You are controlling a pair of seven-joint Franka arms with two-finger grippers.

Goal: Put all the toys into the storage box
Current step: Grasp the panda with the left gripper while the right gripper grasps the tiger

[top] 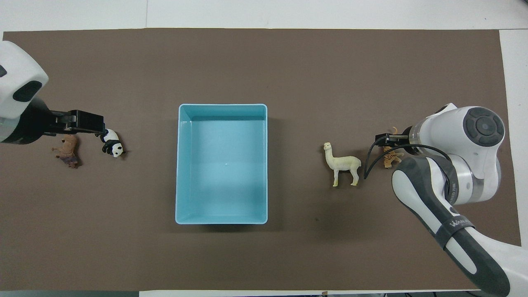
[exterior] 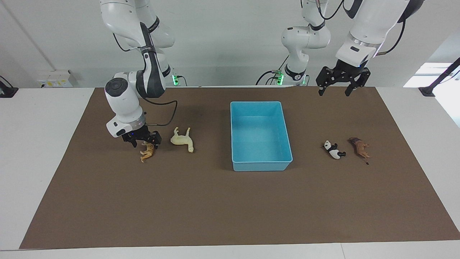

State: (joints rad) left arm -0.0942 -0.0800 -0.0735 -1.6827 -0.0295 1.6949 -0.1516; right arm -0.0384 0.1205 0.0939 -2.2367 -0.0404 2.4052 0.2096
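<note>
Facing view showed the right gripper (exterior: pixel 142 141) bent low to the surface (exterior: pixel 222 201), its open fingers still above the orange tiger (exterior: pixel 147 152). The forearm band carried white lettering too small to read. The left gripper (exterior: pixel 342 85) hung high with fingers spread wide, the arm moving above the brown mat (exterior: pixel 222 216).

The storage box (exterior: pixel 260 164) sat mid-mat, nothing inside. The cream long-necked animal (exterior: pixel 182 139) lay on its side between the box and the tiger. Toward the left arm's end from the box lay the panda (exterior: pixel 334 150), with the brown lion (exterior: pixel 359 147) just beside it, farther from the box.
</note>
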